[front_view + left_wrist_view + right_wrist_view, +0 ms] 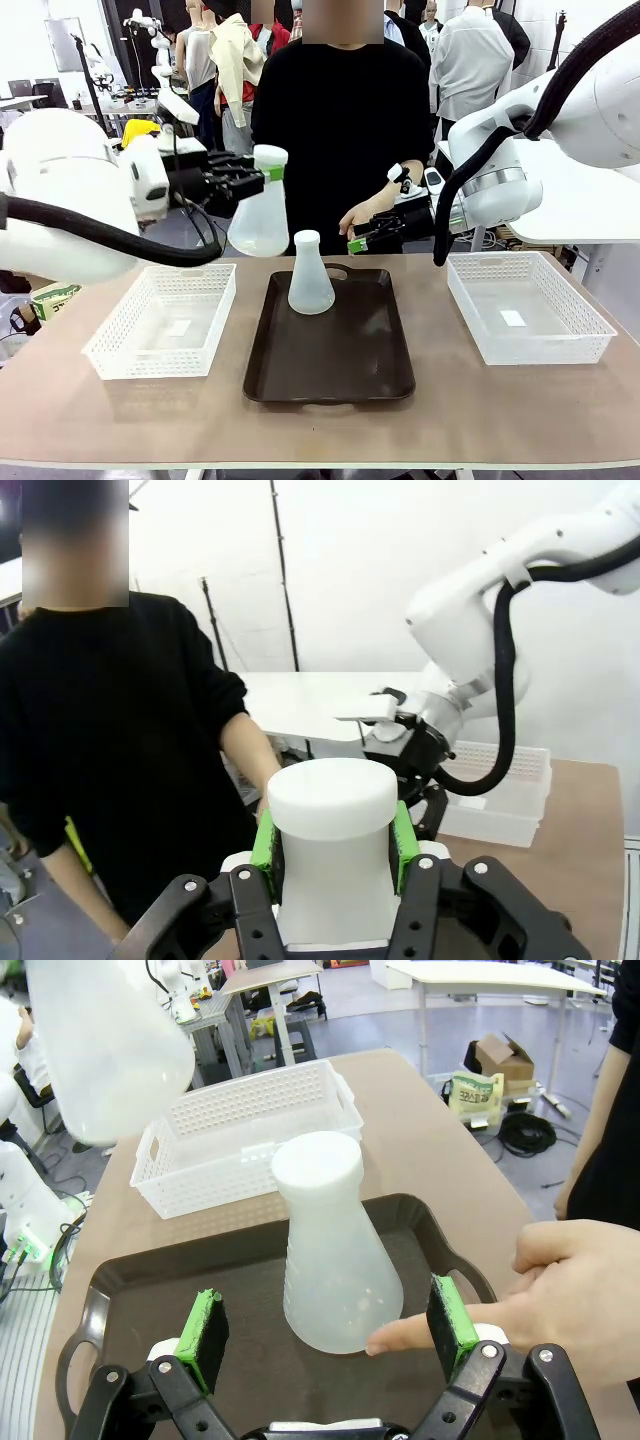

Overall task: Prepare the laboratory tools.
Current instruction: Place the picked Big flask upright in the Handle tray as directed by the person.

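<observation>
I am looking across the table (120, 420) at a person (340, 130) in black who is standing at its far side. Centred on it is lying the dark brown tray (330, 365), and a white mesh basket (165, 325) is sitting on each side of it, the second basket (530, 310) to the right. My left arm is holding one frosted flask (259, 210) in the air above the tray's far left corner, upright, between the left basket and the tray. The left gripper (335, 845) is gripping that flask's neck, its jaws closed on it with the green pads (265, 840) pressing both sides. The other flask (309, 275) is standing upright on the far end of the tray. My right gripper (330, 1330) is sitting low at that far edge, its jaws spread wide to the right of the standing flask without touching it. The person's hand (570, 1295) is reaching in beside the right jaw, one finger in the air short of the flask.
</observation>
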Robot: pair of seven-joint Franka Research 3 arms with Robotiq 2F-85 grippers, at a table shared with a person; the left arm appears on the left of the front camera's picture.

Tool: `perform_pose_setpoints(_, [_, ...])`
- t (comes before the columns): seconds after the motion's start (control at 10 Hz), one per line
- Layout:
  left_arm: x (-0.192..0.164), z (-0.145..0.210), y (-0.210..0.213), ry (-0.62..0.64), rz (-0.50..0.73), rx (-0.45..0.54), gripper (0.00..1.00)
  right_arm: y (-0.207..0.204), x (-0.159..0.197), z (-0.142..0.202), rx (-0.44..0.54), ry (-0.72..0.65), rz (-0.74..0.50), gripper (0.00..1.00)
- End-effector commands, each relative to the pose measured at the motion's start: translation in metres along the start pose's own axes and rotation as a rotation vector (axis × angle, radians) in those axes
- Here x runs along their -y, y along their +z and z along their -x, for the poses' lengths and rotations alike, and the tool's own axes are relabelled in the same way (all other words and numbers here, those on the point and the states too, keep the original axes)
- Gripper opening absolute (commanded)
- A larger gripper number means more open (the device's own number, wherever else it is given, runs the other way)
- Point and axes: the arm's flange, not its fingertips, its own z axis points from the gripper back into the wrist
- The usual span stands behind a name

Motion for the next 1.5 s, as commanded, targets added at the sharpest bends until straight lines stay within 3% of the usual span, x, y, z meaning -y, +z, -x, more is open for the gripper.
perform_pose_setpoints(0.0, [0.012, 0.028, -0.018, 0.043, 0.063, 0.043, 0.0, -0.002, 0.002, 0.0, -0.002, 0.006, 0.001, 1.0])
perform_pose_setpoints(0.5, [0.022, 0.052, -0.031, 0.158, 0.152, 0.003, 0.0, -0.002, 0.002, 0.0, -0.002, 0.006, 0.001, 1.0])
perform_pose_setpoints(0.6, [0.025, 0.057, -0.033, 0.111, 0.14, 0.013, 0.0, -0.002, 0.002, 0.0, -0.002, 0.006, 0.001, 1.0])
perform_pose_setpoints(1.1, [0.024, 0.06, -0.033, 0.127, 0.143, 0.009, 0.0, -0.002, 0.002, 0.0, -0.002, 0.006, 0.001, 1.0])
perform_pose_setpoints(1.4, [0.054, 0.082, -0.053, 0.112, 0.192, 0.066, 0.0, -0.002, 0.002, 0.0, -0.002, 0.006, 0.001, 1.0])
